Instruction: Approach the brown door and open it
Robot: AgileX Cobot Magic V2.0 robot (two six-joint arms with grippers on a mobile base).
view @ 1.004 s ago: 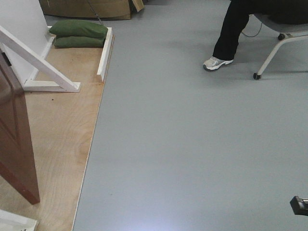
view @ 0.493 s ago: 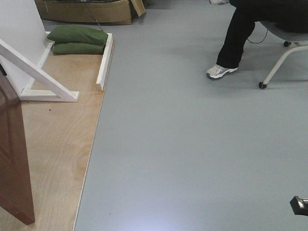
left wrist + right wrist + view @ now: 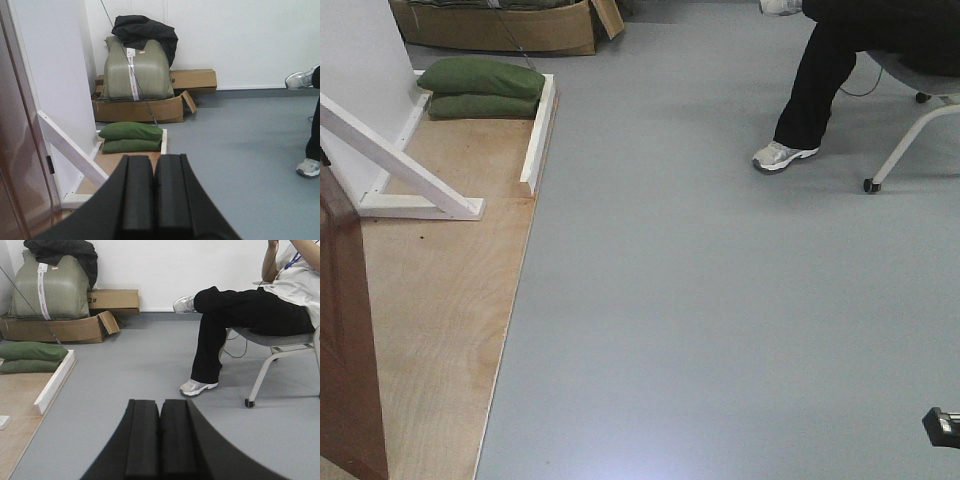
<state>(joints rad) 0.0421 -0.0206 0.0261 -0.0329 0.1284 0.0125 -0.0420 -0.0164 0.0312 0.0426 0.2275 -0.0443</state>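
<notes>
The brown door stands at the left edge of the front view, above the plywood floor panel. It also shows in the left wrist view as a reddish-brown panel at the left edge. My left gripper is shut and empty, held to the right of the door. My right gripper is shut and empty, over the grey floor. No door handle shows in any view.
A white wall panel with a diagonal white brace stands behind the door. Green sandbags and cardboard boxes lie beyond. A seated person on a wheeled chair is at the far right.
The view has shifted forward and left: the door has slid further toward the left and bottom edges, and the brace, the sandbags and the person's foot have moved down in the frame.
</notes>
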